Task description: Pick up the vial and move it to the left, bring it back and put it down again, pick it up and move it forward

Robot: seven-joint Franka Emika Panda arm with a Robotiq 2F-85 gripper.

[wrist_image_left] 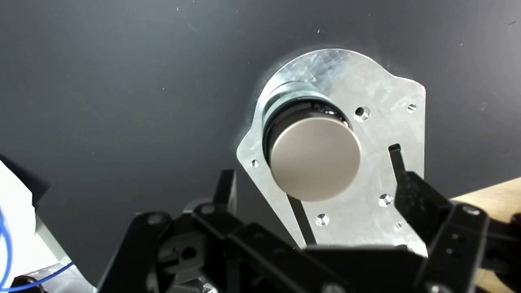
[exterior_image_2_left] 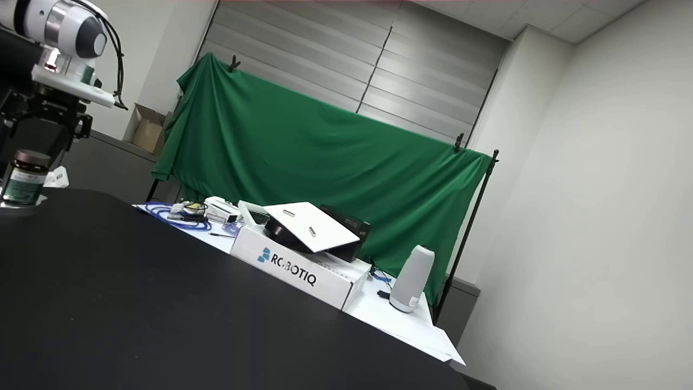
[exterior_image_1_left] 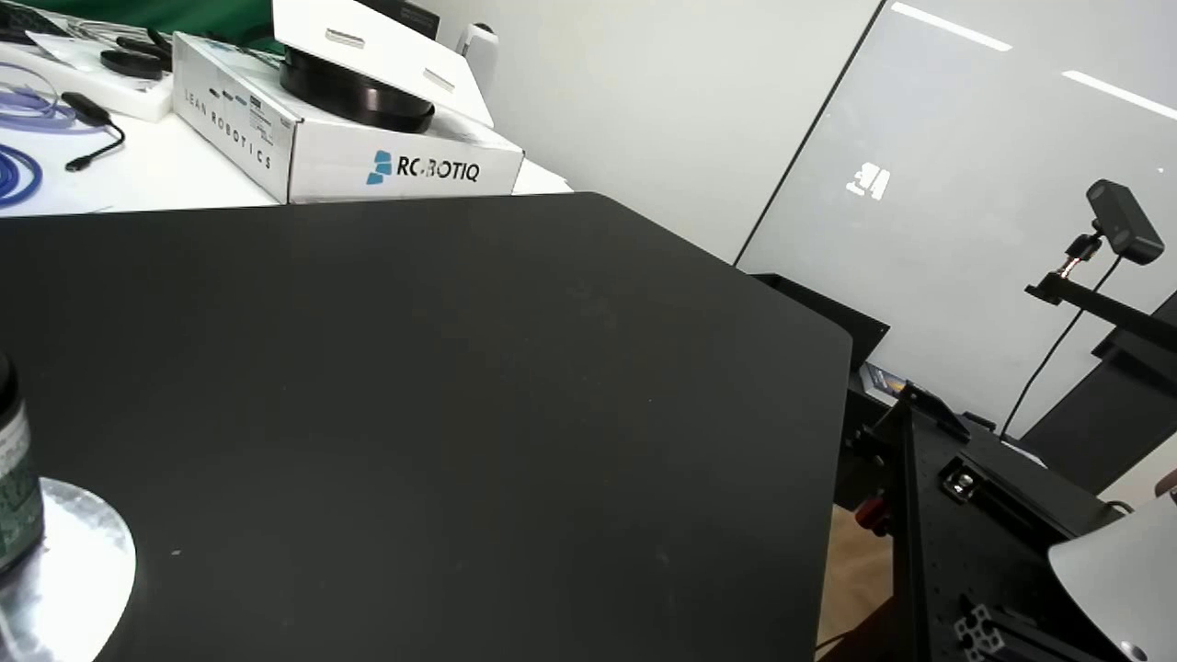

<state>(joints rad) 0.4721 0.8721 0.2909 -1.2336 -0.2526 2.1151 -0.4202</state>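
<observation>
Standing upright, the vial (wrist_image_left: 312, 150) sits below the spread hand (wrist_image_left: 317, 178).

Far back in both exterior views, a white box (exterior_image_1_left: 336, 156) says ROBOTIQ in big black letters (exterior_image_1_left: 438, 169), with a blue sign (exterior_image_1_left: 380, 167) just left of them. In an exterior view, its left side says LEAN ROBOTICS, near tiny print (exterior_image_1_left: 261, 121). On the left, the vial (exterior_image_2_left: 27, 176) has a label (exterior_image_2_left: 24, 187) too small to read.

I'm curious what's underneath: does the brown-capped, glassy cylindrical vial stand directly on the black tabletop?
No, in the wrist view the vial stands on a flat, silvery metal plate.
</observation>
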